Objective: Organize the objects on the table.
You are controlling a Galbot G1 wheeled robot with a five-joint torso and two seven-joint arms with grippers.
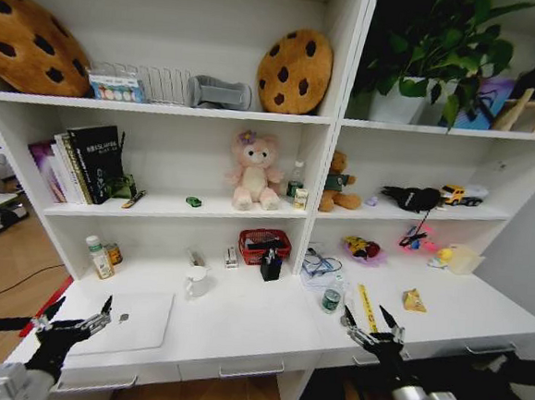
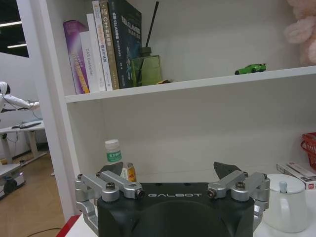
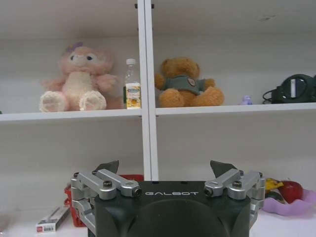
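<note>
Head view: both tools hover spread apart and empty at the desk [image 1: 267,325] front edge, the left tool [image 1: 75,319] beside the laptop [image 1: 137,321], the right tool [image 1: 372,327] near the bottle [image 1: 332,298]. Nothing is grasped yet; next calls for choosing and reaching an object.

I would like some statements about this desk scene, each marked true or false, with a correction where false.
1. The left end effector is open and holds nothing. True.
2. The silver laptop is open on the table. False: its lid is closed flat.
3. The tiny green toy car sits on the shelf beside the pink plush toy. True.
4. The right end effector grips the green-capped bottle. False: it is open and empty, apart from the bottle.
</note>
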